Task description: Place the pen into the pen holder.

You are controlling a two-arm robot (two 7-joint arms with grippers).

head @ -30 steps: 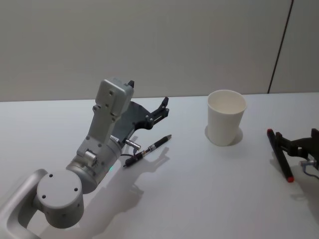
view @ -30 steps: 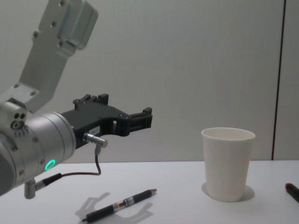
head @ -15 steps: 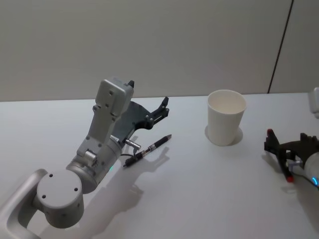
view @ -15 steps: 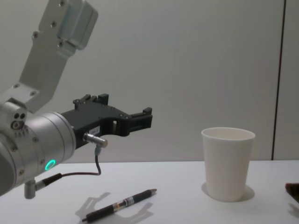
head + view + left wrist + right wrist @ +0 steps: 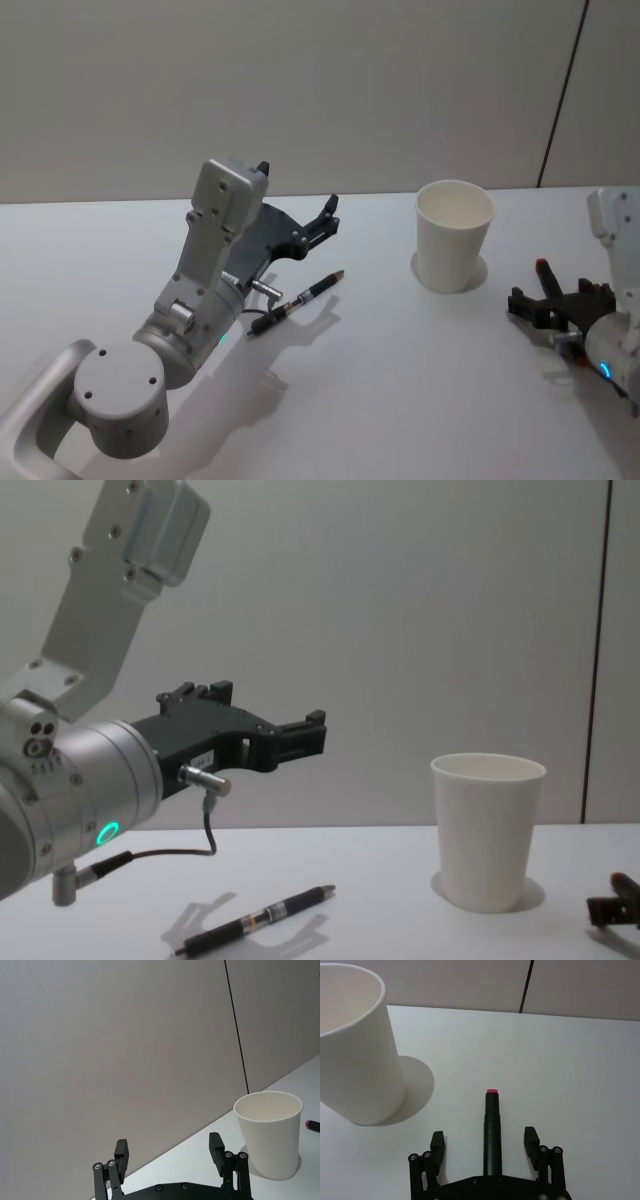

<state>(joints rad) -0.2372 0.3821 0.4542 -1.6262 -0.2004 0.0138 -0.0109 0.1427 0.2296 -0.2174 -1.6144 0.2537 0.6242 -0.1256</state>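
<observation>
While the left gripper [image 5: 298, 186] hangs above the table [image 5: 400, 400] at centre left of the head view, its fingers are spread wide and hold nothing. A black pen [image 5: 297, 302] lies flat on the table just below it, slanting toward the upper right. The white paper cup [image 5: 454, 240] stands upright right of centre, well apart from that pen. At the right edge the right gripper [image 5: 548, 298] sits low by the table, and a red-tipped pen [image 5: 541, 266] pokes out beyond it, near the cup's base.

From the left wrist view, the left gripper [image 5: 169, 1150] shows two fingers far apart at the bottom of the frame with empty air between them. The cup [image 5: 270, 1135] stands at lower right, and the red-tipped pen [image 5: 312, 1125] peeks in at the right edge beside it.

From the right wrist view, the right gripper [image 5: 484, 1141] is open at the bottom of the frame. The red-tipped pen [image 5: 492, 1130] lies on the table between its fingers, with a gap on each side. The cup [image 5: 355, 1060] fills the upper left.

Seen from the chest view, the left gripper [image 5: 310, 735] points rightward at centre left, clear of the table. The black pen [image 5: 260, 918] lies below it at the bottom, and the cup [image 5: 488, 830] stands right of centre. The right gripper [image 5: 608, 910] shows in the lower right corner, low beside the cup.
</observation>
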